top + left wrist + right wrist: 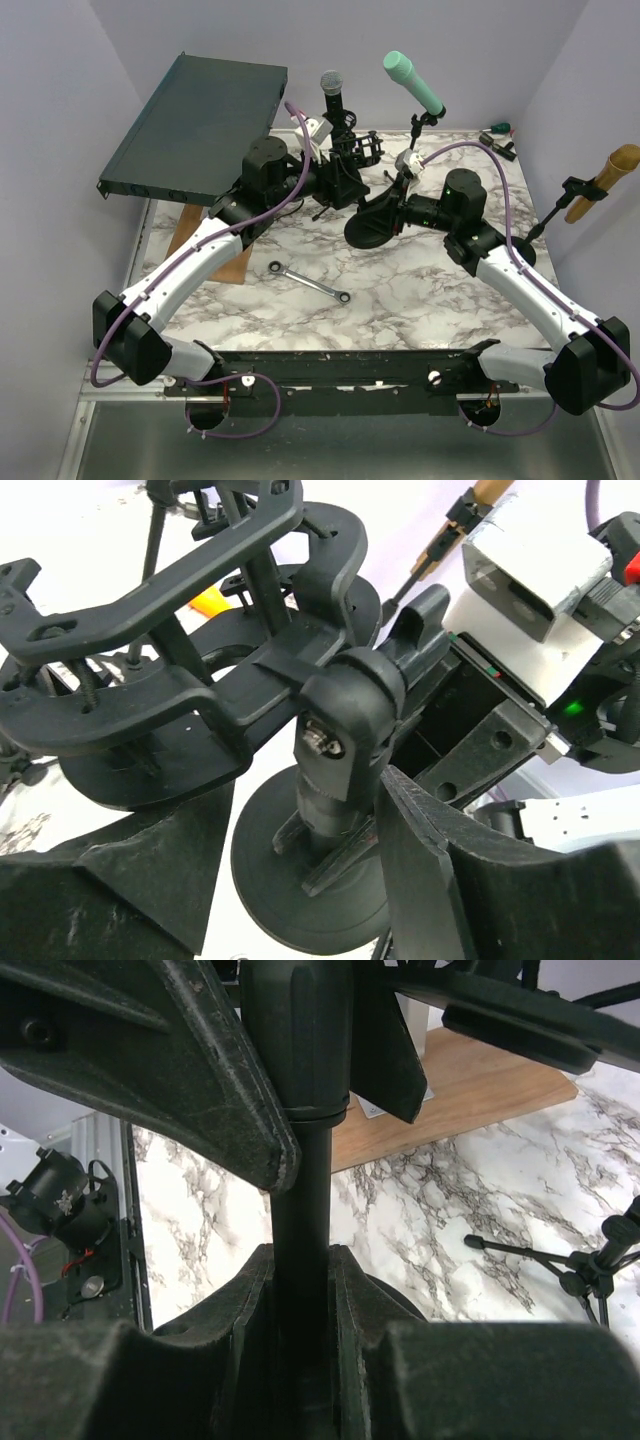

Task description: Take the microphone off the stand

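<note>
- Two right fingers are pinching the black stand's upright pole.
- Left fingers are standing spread around its black swivel joint.
- Black mesh-headed microphone is sitting upper centre.

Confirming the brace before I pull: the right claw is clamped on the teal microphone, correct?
No. The right claw is clamped on the black stand's pole above its round base, not on the teal microphone, which it does not touch. The right wrist view shows it.
</note>
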You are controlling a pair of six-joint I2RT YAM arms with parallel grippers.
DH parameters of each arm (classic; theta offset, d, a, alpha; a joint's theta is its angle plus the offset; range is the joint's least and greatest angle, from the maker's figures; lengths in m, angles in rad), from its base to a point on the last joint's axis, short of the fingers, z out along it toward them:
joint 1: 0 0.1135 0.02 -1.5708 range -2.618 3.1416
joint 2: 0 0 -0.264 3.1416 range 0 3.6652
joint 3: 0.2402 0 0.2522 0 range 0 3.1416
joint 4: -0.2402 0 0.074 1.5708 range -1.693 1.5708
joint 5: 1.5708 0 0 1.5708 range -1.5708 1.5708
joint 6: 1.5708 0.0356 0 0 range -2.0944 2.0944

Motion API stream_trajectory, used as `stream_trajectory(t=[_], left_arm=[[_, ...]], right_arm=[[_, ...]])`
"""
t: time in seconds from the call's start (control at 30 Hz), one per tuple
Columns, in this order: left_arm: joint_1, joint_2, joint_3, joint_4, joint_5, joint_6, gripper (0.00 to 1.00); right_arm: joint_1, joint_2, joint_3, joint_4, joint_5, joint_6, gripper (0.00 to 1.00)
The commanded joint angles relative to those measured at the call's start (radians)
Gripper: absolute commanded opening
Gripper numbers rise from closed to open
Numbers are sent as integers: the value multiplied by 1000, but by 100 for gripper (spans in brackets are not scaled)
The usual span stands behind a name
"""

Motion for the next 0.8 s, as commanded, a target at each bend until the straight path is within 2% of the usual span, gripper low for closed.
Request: stream_trajectory(t=[0.0,0.27,0.3,0.37,0.4,0.6,0.77], left_arm=[[-3,22,40,37,81,-37,54],[-6,51,50,37,112,-16,28],[-7,57,55,37,116,-10,23],[-8,64,58,37,128,10,0],[-10,64,54,37,128,25,0],[-11,24,-25,78,78,154,0],[-10,-5,-70,93,39,245,0]], right_arm=[[-2,-18,-11,85,-26,-3,1],[-2,-22,-21,94,-32,0,1],[-1,-24,-23,94,-31,-1,1],[-2,-24,-25,97,-27,-4,1],[-2,-27,-26,96,-20,-7,1],[-4,-43,-46,66,61,-44,29],[-8,-53,-50,39,109,-65,69]])
